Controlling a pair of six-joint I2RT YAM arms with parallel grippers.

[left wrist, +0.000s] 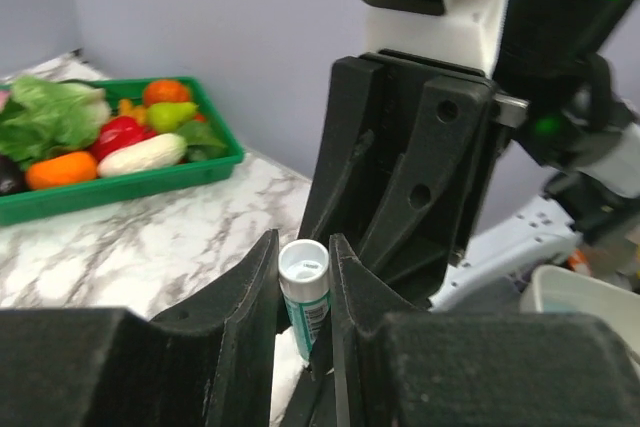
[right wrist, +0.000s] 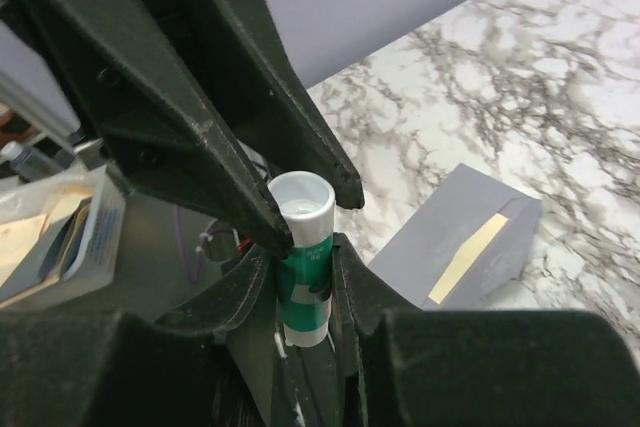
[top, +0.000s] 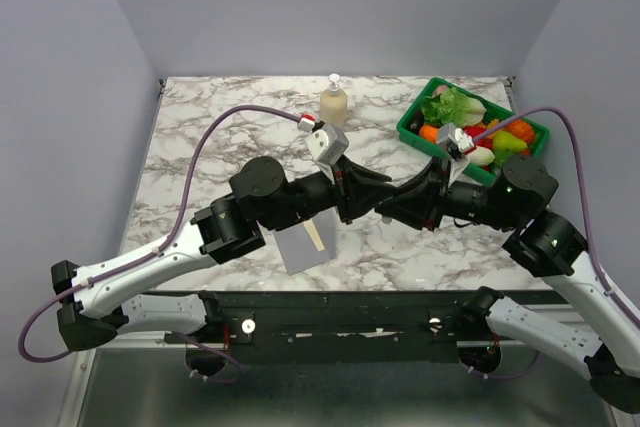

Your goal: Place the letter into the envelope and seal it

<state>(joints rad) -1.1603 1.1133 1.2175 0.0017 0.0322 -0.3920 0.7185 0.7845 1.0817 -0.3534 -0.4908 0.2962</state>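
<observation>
The grey envelope point(top: 298, 252) lies flat on the marble near the front edge, also seen in the right wrist view point(right wrist: 450, 227). A cream strip of the letter point(top: 318, 237) point(right wrist: 467, 258) shows at its mouth. Above the table my two grippers meet tip to tip, both on one green-and-white glue stick point(left wrist: 305, 292) point(right wrist: 305, 287). The left gripper point(top: 372, 202) point(left wrist: 305, 244) is shut on its white end. The right gripper point(top: 390, 207) point(right wrist: 303, 259) is shut on its green body. In the top view the glue stick is hidden by the fingers.
A green tray point(top: 410, 127) point(left wrist: 120, 187) of toy vegetables stands at the back right. A soap bottle point(top: 334, 102) stands at the back middle. A clear box point(right wrist: 60, 227) sits off the table's near edge.
</observation>
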